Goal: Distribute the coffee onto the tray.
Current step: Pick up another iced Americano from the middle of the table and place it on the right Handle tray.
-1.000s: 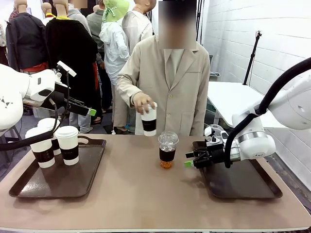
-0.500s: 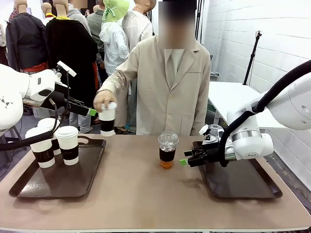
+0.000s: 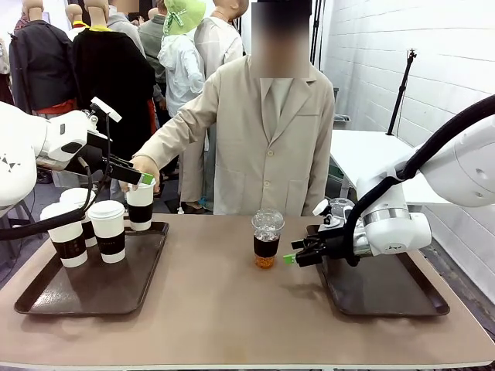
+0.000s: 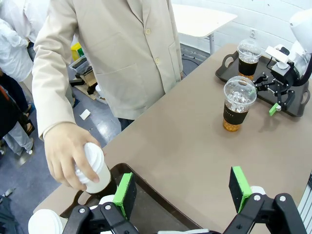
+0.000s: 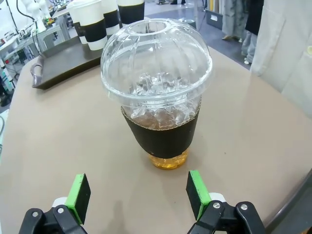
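An iced coffee cup (image 3: 267,238) (image 5: 158,105) with a clear dome lid stands on the table's middle. My right gripper (image 3: 293,256) (image 5: 138,195) is open just right of it, with its green pads level with the cup's base and not touching it. A second iced cup (image 4: 249,54) stands on the right tray (image 3: 387,297). Three white paper cups with dark sleeves (image 3: 107,230) stand on the left tray (image 3: 46,297). The person's hand holds another paper cup (image 3: 140,202) (image 4: 91,168) at that tray's far edge. My left gripper (image 3: 144,178) (image 4: 183,190) hangs open above it.
The person in a beige coat stands at the far side, one arm reaching over the left tray. Bare table lies between the two trays and along the front edge. A white table stands behind at the right.
The person's hand carried the paper cup from the middle leftward and down to the left tray. My right gripper crept left, closer to the iced cup. The left arm stayed still.
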`<state>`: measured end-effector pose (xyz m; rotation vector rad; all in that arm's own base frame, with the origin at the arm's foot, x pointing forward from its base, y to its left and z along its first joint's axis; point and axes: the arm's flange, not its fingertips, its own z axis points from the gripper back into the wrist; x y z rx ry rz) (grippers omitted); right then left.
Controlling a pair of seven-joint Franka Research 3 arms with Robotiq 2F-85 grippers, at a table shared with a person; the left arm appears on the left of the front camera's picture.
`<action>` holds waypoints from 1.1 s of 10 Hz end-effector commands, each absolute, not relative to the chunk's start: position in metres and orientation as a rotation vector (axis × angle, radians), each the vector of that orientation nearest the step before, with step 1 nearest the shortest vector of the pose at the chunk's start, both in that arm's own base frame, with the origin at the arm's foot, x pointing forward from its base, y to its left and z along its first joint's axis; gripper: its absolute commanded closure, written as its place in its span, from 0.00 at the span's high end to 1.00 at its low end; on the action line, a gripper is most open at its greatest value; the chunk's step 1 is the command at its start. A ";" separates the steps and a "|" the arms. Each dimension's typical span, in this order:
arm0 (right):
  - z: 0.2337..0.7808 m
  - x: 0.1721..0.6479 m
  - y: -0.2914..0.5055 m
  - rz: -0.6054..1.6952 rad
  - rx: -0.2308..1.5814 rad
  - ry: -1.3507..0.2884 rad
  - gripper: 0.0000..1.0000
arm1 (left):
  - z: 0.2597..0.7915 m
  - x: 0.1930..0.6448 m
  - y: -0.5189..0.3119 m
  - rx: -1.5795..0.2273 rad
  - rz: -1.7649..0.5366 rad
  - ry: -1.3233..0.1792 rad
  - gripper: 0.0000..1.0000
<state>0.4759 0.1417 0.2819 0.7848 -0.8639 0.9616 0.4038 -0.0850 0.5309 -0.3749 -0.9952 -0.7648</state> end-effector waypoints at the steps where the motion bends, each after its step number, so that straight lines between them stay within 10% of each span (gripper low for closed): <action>1: 0.271 0.480 0.154 0.968 0.760 -0.906 1.00 | 0.531 0.403 -0.085 -0.377 -0.760 -0.982 1.00; 11: 0.263 0.499 0.173 0.965 0.700 -0.933 1.00 | 0.531 0.403 -0.085 -0.377 -0.760 -0.982 1.00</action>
